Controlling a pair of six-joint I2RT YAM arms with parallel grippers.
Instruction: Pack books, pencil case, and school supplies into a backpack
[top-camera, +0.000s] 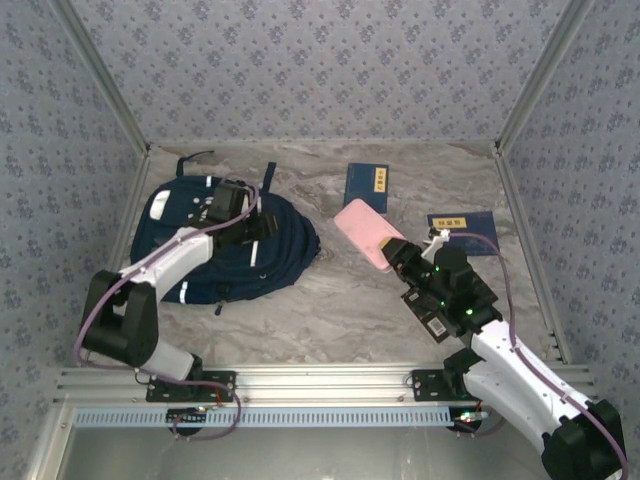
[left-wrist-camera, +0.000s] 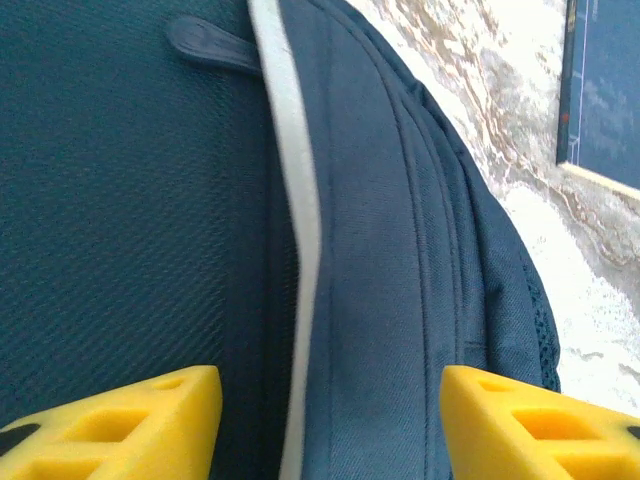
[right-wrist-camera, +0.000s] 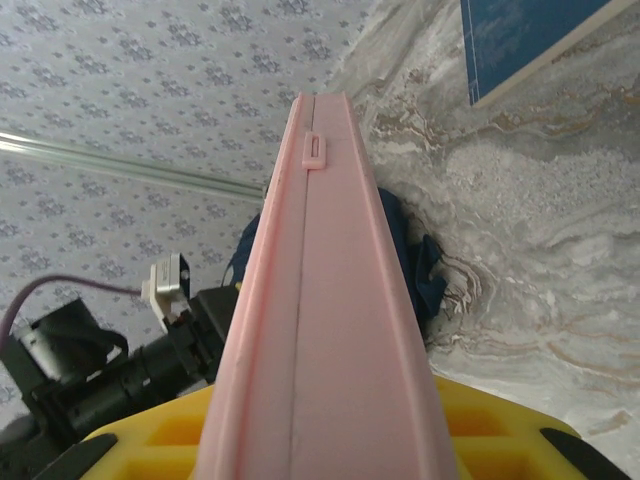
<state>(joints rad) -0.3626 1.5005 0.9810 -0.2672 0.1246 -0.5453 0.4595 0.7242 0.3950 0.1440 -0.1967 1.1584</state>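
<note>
Gripping the pink pencil case by its near end in the right gripper, jaws held wide apart on its broad faces. Case lifted off the table and aimed long end first at the backpack, likely to slide in edge-on.

Hovering the left gripper over the middle of the backpack, jaws apart and empty, straddling the white stripe and the seam beside it. Probably set to pinch the flap and hold the mouth open. Can't tell if touching fabric. No open mouth visible yet.

From overhead: backpack flat at far left, navy book behind the case, second navy book to its right, both on the table.

From left wrist: zip pull near the stripe, unreadable overhead.

From right wrist: small clasp on the case's edge, backpack straight ahead past its tip.
</note>
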